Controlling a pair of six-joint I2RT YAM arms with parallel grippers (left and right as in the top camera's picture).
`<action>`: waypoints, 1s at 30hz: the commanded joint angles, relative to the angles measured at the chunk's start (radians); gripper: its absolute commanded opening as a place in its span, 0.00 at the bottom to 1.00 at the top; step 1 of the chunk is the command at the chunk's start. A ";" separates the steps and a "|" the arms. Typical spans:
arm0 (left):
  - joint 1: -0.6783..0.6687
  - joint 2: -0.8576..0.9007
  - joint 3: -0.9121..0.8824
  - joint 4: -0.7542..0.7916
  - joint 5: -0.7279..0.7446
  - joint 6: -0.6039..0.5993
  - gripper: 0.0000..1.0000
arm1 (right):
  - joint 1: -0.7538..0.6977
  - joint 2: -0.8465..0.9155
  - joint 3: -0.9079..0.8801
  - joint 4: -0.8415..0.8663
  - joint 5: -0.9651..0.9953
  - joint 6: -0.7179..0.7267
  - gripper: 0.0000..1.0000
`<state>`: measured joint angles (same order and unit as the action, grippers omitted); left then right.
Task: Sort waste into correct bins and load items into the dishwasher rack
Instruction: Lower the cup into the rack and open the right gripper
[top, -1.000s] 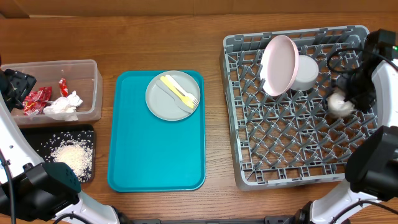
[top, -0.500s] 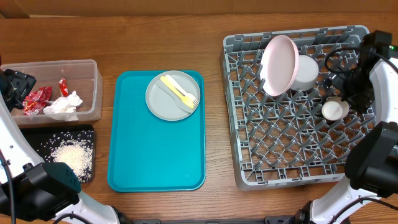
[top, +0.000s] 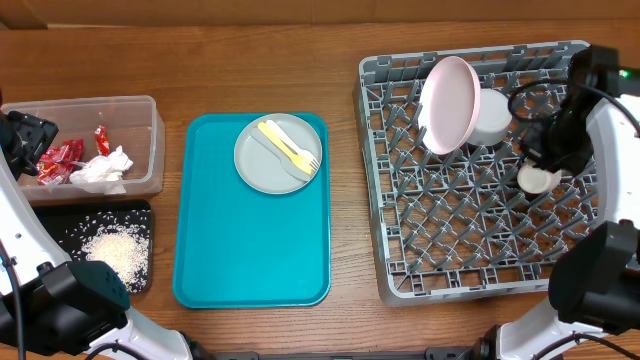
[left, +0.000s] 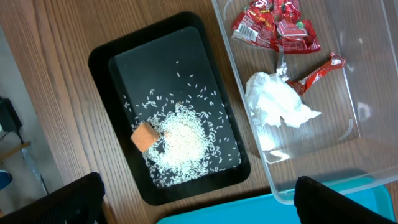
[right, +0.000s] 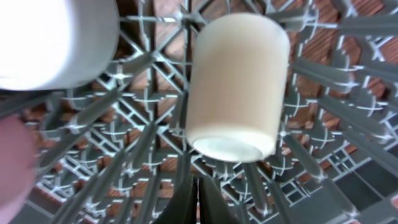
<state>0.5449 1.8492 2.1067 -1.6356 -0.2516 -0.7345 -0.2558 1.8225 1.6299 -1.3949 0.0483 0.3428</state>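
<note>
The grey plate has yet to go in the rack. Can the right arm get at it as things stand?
Probably yes. The grey plate lies in the open on the teal tray, with nothing over it but the cutlery. The right hand is shut and empty, so it must open first.

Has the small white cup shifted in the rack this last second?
Yes, slightly: the small white cup lies farther from the white bowl, toward the rack's near edge.
</note>
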 joint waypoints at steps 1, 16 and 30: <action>-0.004 -0.019 0.011 -0.002 -0.018 -0.021 1.00 | -0.021 -0.008 -0.077 0.066 0.002 0.015 0.06; -0.004 -0.019 0.011 -0.002 -0.018 -0.021 1.00 | -0.088 -0.008 -0.098 0.244 0.124 0.024 0.10; -0.004 -0.019 0.011 -0.002 -0.018 -0.021 1.00 | -0.088 -0.008 -0.030 0.120 0.338 0.180 0.12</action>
<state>0.5449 1.8492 2.1067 -1.6348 -0.2516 -0.7345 -0.3355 1.8095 1.5513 -1.2514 0.2714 0.4629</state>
